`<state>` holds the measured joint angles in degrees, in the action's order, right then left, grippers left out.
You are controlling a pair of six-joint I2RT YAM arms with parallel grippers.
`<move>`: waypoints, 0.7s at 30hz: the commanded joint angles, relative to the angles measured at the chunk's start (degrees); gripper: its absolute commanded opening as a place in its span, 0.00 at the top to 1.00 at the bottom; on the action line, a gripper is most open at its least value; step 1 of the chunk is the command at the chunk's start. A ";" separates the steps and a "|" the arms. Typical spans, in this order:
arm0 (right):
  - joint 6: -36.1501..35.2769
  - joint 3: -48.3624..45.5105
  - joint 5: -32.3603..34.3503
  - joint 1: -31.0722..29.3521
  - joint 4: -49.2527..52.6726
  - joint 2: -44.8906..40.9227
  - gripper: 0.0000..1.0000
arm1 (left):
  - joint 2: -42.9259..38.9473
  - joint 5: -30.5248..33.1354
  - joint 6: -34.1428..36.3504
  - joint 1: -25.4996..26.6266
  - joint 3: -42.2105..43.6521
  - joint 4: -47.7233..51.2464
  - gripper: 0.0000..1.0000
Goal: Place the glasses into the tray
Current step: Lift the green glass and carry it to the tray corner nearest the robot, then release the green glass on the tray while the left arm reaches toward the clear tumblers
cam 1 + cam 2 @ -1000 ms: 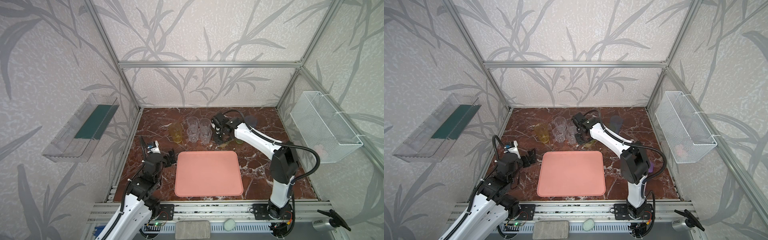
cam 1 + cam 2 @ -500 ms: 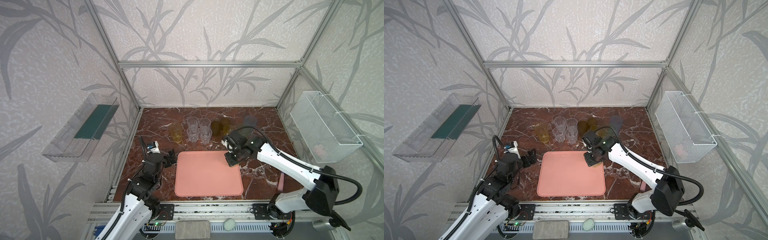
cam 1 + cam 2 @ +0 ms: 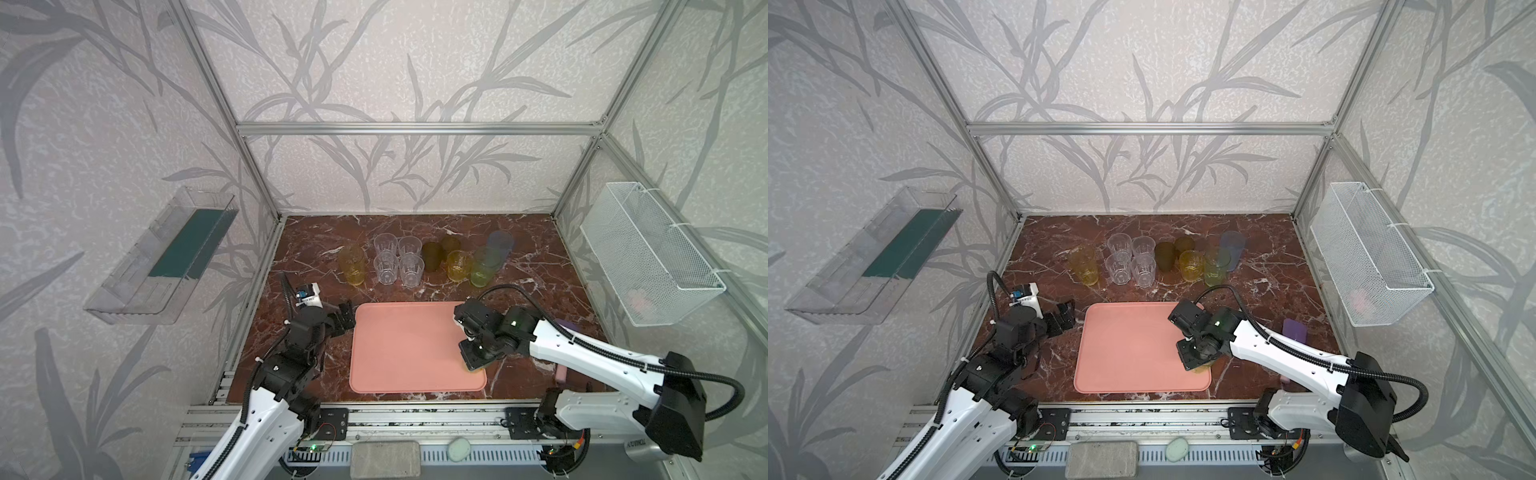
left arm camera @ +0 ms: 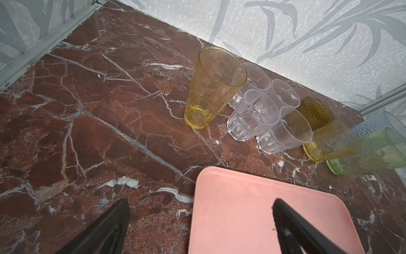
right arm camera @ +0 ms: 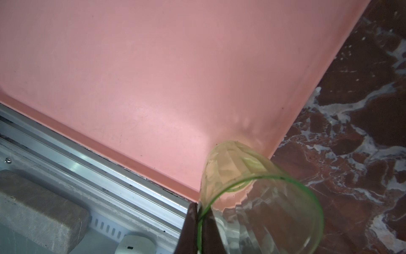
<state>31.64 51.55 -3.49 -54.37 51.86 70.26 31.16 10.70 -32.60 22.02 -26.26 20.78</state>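
The right fingers [image 5: 193, 222] are pressed together on the rim of a yellow-green glass [image 5: 252, 176]. The green lip runs between them, one finger inside the mouth and one outside. The glass hangs from this pinch with its base over the near right corner of the salmon-pink tray [image 5: 153, 77], close to the low rim. The pictures do not settle whether the base touches the tray. In both top views the wrist hides most of the glass.

The left fingers [image 4: 105, 228] are spread as wide as they go and hold nothing. They hover at the tray's far left corner, one finger above the marble counter [image 4: 87, 132] and the other above the tray's bare surface, touching neither.

The other glasses stand on the counter beyond the tray's far edge:
- a tall yellow glass [image 3: 352, 266] on the left
- four clear faceted glasses [image 3: 386, 269] in a tight square just beside it
- two dark amber glasses [image 3: 432, 255]
- a short yellow glass [image 3: 458, 266]
- a tall green glass [image 3: 481, 270]
- a blue-purple glass [image 3: 500, 245] behind the green one

Small grey lettering [image 3: 636, 444] on the right arm's base is too small to read.
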 commanded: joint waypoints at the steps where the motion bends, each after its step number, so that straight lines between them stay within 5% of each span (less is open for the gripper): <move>1: 3.64 -0.83 1.25 -2.54 -1.37 -0.94 1.00 | -0.22 -0.48 -0.96 0.20 -0.53 0.56 0.01; 12: 6.77 -3.40 1.55 -3.95 -4.29 0.92 1.00 | -0.15 -1.07 -0.95 0.20 -0.72 0.80 0.01; 14: 6.64 -3.18 1.52 -5.58 -4.46 1.14 0.92 | -0.30 -1.01 -0.97 0.14 -0.64 1.00 0.01; 18: 7.01 -3.12 1.24 -5.85 -5.59 1.28 0.58 | -0.49 -0.68 -0.97 0.20 -0.63 1.19 0.01; 21: 7.25 -2.77 1.20 -6.28 -5.84 0.76 0.47 | -0.26 -0.78 -1.15 0.21 -1.07 1.56 0.01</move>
<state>38.13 48.62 -2.50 -60.16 46.41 71.24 31.16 9.50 -33.06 22.02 -26.26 21.04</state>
